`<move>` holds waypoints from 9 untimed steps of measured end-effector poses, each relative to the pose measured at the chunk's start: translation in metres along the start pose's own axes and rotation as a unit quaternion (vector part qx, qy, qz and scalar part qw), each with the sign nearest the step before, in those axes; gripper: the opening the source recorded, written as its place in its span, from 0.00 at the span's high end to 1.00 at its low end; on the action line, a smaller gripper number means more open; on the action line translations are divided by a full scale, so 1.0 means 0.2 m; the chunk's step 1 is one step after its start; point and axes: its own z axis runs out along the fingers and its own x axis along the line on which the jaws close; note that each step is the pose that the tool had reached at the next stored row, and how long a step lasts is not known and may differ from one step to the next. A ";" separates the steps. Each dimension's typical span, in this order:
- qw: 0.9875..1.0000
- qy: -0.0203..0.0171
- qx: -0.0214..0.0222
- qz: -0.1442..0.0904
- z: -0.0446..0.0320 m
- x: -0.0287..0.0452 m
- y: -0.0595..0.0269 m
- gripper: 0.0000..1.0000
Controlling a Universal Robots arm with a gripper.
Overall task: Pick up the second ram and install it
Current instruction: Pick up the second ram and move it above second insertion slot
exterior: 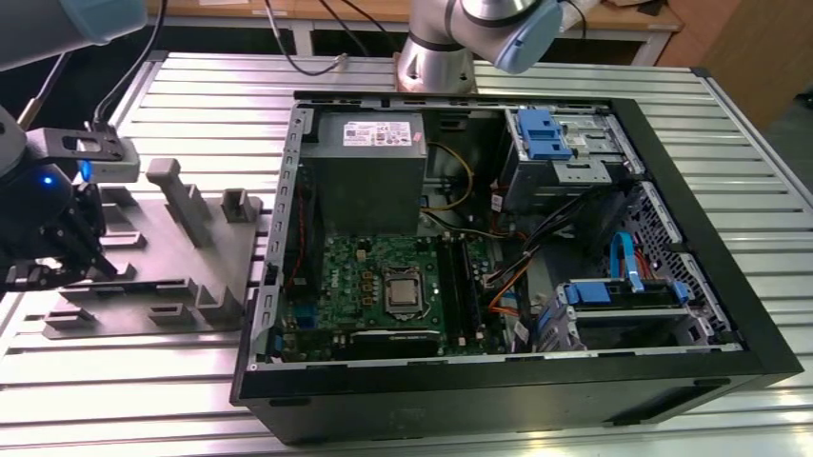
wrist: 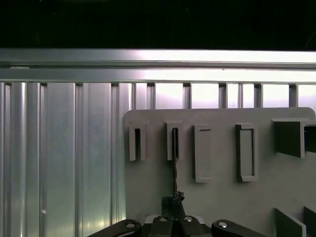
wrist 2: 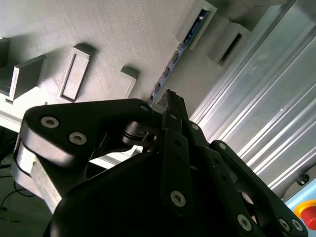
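The second ram (wrist: 174, 165), a long, narrow, flat memory stick with a dark blue board, stands on edge in a slot of the grey plastic tray with upright blocks (exterior: 152, 262). In both wrist views we see it edge-on, as a thin dark line. The black claw (wrist: 173, 201) sits at the near end of that stick with its fingers (wrist 2: 174, 111) drawn together on nothing, so we read it as empty while the stick is seated in its slot. In the second wrist view the blue of the board shows along the stick's edge, running away from the claw's tip. In the exterior view we find the claw over the tray, at the exterior view's left, on the ribbed aluminium desk (exterior: 128, 381). Just beside the tray, toward the exterior view's right, lies the open black computer case (exterior: 508, 395). It holds the large green motherboard (exterior: 362, 276) with a silver square chip (exterior: 404, 291) and, next to the board, the grey power-supply box (exterior: 368, 157)
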 end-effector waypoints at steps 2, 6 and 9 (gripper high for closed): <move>1.000 0.000 0.000 0.000 0.002 0.000 0.000 0.90; 1.000 0.000 0.000 0.000 0.003 0.000 0.000 0.90; 1.000 0.000 0.000 0.000 0.004 0.000 0.000 0.89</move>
